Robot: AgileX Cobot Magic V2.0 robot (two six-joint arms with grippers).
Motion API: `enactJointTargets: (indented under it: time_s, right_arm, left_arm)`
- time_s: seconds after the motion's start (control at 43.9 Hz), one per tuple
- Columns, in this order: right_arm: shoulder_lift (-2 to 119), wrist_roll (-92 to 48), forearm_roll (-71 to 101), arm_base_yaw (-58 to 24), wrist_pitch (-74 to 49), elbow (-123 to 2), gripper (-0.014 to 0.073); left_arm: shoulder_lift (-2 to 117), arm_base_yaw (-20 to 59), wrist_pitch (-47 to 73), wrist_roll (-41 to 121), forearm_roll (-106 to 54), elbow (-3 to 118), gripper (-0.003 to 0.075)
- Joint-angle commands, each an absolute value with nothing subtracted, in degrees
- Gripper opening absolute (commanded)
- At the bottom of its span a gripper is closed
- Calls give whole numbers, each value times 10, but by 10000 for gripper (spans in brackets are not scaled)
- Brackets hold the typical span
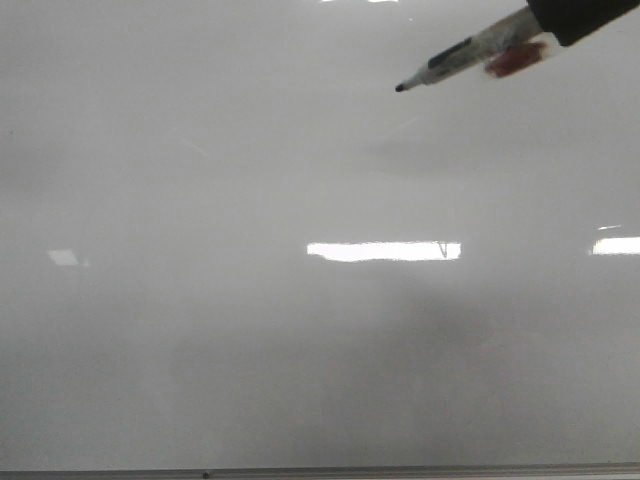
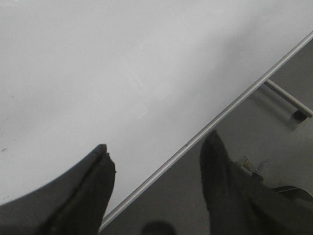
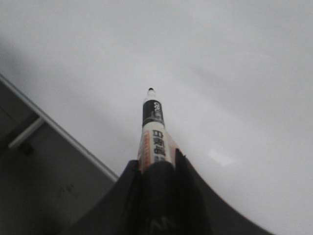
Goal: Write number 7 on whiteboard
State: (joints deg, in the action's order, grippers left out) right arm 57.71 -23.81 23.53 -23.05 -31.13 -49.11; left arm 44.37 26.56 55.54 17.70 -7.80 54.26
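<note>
The whiteboard (image 1: 250,340) fills the front view, pale grey and glossy, with a thin metal strip (image 1: 320,471) along its lower edge and bright rectangular light reflections (image 1: 384,251) across its middle. A small faint dark mark (image 1: 441,248) sits at the right end of the central reflection; whether it is the number 7 cannot be told. The right gripper (image 3: 155,169) is clamped on a marker (image 3: 153,129) — white barrel with red print, a black band and a black tip. In the front view the marker (image 1: 470,55) comes in above the whiteboard's upper right part, tip pointing left and slightly down; whether the tip touches the surface cannot be told. The left gripper (image 2: 159,164) holds nothing, its fingers (image 2: 93,181) spread apart — one over the whiteboard (image 2: 122,63), the other beyond its metal edge, over the dark floor (image 2: 254,132).
</note>
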Motion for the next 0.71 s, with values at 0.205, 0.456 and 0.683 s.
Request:
enactJointTargets:
  time_s: [0.205,0.456,0.683]
  right_arm:
    - [658,-237,273,-242,-201,-566,-57]
    - [729,-237,273,-252,-158,-605,-57]
    - [779,-237,273,-252,-132,-615,-57]
  left_arm:
    - [444,266,507,171,-92,557,388]
    - [444,266,507,171,-92,557,388]
    - [444,266,503,171,-92,557,388]
